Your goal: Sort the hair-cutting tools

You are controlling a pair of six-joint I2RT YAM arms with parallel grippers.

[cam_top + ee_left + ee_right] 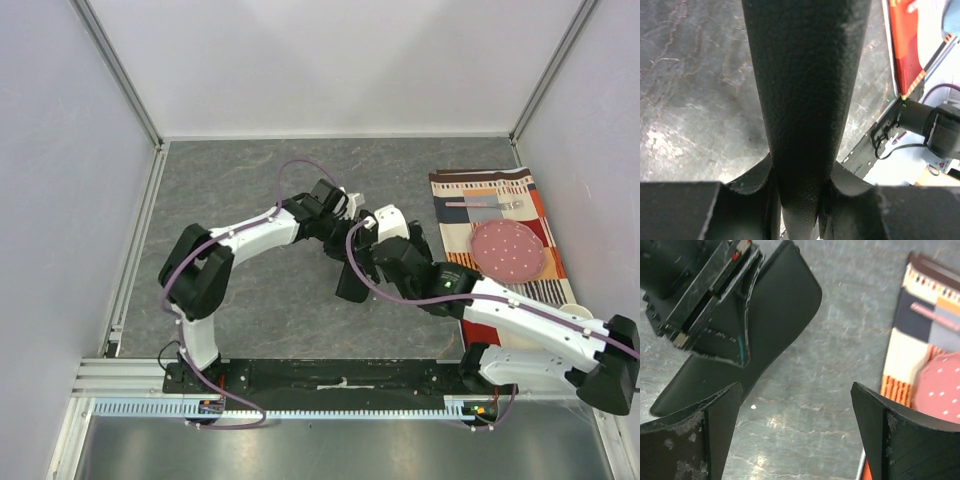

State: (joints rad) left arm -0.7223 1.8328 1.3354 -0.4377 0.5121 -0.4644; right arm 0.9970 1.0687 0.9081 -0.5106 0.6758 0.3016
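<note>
Overhead, a grey stone-patterned table [250, 170] sits boxed by white walls [340, 60] on three sides, with a metal rail [135, 250] along its left edge. A striped mat [452, 190] bearing a pink plate [508, 250] lies against the right edge. Mid-table, well apart from the walls, the left gripper [800, 210] clamps a black pouch [775, 315]. The right gripper [795, 410] gapes wide just beside it, holding nothing. Where the hair-cutting tools are cannot be told.

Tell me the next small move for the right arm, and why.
Probably ease the open right gripper toward the black pouch: the left gripper is shut on it, while the right fingers frame only bare table beside it.
</note>
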